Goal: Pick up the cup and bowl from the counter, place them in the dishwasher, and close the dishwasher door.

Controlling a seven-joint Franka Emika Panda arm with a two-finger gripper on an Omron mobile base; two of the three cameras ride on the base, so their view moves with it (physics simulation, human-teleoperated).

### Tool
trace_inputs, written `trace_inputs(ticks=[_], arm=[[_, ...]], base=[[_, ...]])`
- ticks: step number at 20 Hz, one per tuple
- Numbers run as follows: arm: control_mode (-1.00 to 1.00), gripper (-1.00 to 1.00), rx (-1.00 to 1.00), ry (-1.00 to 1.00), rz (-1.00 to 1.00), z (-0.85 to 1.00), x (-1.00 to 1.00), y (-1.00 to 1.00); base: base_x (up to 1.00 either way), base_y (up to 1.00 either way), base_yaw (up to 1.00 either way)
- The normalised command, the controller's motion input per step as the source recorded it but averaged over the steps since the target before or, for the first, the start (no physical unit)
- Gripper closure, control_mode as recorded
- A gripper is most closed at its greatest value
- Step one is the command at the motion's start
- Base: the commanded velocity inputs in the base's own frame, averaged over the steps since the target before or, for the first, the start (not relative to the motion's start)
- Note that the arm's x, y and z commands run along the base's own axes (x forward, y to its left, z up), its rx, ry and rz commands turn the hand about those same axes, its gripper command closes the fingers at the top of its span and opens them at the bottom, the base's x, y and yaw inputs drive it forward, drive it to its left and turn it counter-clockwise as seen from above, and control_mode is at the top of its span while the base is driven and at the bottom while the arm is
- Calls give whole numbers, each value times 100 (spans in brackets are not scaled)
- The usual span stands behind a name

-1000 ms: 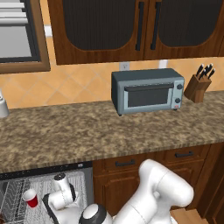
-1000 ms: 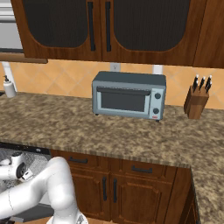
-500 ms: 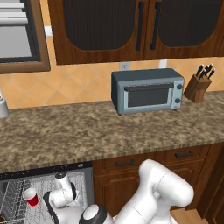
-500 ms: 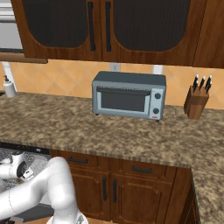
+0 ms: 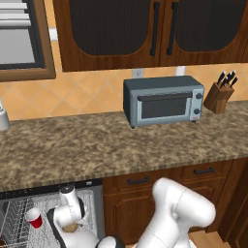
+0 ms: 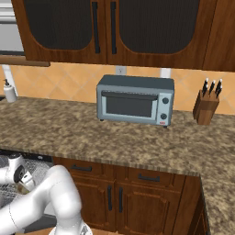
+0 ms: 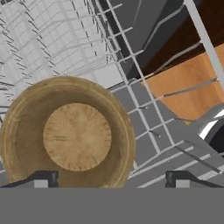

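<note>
The cup (image 5: 34,218) sits in the dishwasher (image 5: 29,223) rack near the bowl (image 7: 65,135). The arm bends low; the gripper (image 7: 109,178) looks spread apart above the bowl.

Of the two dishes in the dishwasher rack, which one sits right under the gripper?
The wooden bowl, directly below the open gripper on the wire rack. The red cup stands apart, farther left in the rack.

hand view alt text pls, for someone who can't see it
A tan wooden bowl sits upright on the grey wire rack of the dishwasher, seen from directly above. The open gripper hovers over it, one dark fingertip by the bowl's near rim, the other off to its side.
</note>
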Motion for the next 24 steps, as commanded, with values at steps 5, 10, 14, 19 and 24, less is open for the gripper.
trace_inputs(ticks=[5, 10, 14, 19, 24], arm=[[-100, -100, 0, -3, 2, 54, -37, 0], [-100, -100, 3, -8, 7, 39, -56, -2], [-100, -100, 8, -5, 6, 26, -38, -13], [-100, -100, 5, -6, 3, 18, -32, -6], [-100, -100, 3, -7, 6, 27, -23, 0]], base=[[0, 0, 0], [0, 0, 0], [0, 0, 0], [0, 0, 0], [0, 0, 0]])
